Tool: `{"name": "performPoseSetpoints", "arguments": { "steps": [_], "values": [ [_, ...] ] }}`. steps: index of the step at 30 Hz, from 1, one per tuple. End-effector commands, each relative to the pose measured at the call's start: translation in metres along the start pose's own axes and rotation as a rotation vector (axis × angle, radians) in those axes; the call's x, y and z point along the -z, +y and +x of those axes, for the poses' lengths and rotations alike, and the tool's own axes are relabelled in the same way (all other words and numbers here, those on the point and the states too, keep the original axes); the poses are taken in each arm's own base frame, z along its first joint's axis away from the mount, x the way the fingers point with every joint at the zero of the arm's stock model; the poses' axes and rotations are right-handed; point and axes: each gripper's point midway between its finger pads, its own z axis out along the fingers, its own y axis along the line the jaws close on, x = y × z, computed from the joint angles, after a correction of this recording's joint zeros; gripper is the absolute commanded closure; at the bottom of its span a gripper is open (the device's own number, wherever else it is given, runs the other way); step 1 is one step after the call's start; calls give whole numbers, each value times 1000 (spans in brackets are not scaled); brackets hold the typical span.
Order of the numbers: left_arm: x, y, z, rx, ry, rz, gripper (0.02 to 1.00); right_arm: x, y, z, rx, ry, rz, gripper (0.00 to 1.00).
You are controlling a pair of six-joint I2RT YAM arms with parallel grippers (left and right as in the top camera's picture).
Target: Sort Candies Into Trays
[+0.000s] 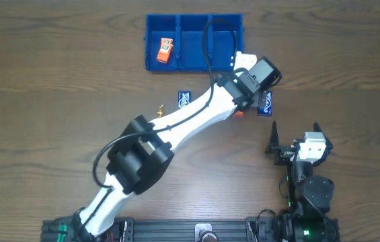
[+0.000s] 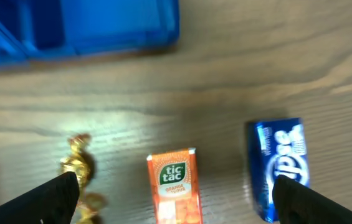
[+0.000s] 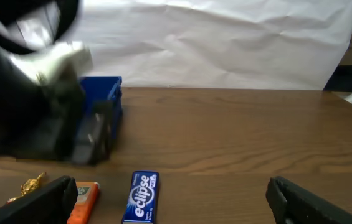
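A blue three-compartment tray (image 1: 193,64) stands at the table's far side, with two orange candy boxes (image 1: 166,50) in its left compartment. My left gripper (image 1: 251,91) hangs open just in front of the tray's right end, over a third orange candy box (image 2: 174,186) that lies between its fingers (image 2: 57,196). A blue gum pack (image 2: 280,165) lies on one side of that box and gold-wrapped candies (image 2: 79,163) on the other. My right gripper (image 1: 296,144) is open near its base, facing the blue gum pack (image 3: 141,196) and the orange box (image 3: 83,196).
Another blue candy pack (image 1: 183,100) and a small gold candy (image 1: 160,107) lie on the wood in front of the tray's middle. The left arm (image 1: 176,124) stretches diagonally across the table's centre. A white sheet (image 3: 225,43) hangs behind the table.
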Motion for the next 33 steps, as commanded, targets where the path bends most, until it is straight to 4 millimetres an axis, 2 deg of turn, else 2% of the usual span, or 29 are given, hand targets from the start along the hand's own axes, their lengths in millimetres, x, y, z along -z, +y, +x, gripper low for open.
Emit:
{"name": "performPoseSetpoints", "arguments": {
  "steps": [1,8,16,20,23,33],
  "values": [
    [-23,-4,22,112,83,9,18,0,-1,1,14,1,4,3],
    [-44,-3,41,134,145,9,18,0,-1,1,14,1,4,3],
    [-53,8,48,157,184,-18,31,0,-1,1,14,1,4,3],
    [-53,11,50,147,195,-22,45,0,-1,1,14,1,4,3],
    [-54,14,52,113,197,-39,91,0,-1,1,14,1,4,5],
    [-51,8,55,23,172,-49,99,0,-1,1,14,1,4,3]
  ]
}}
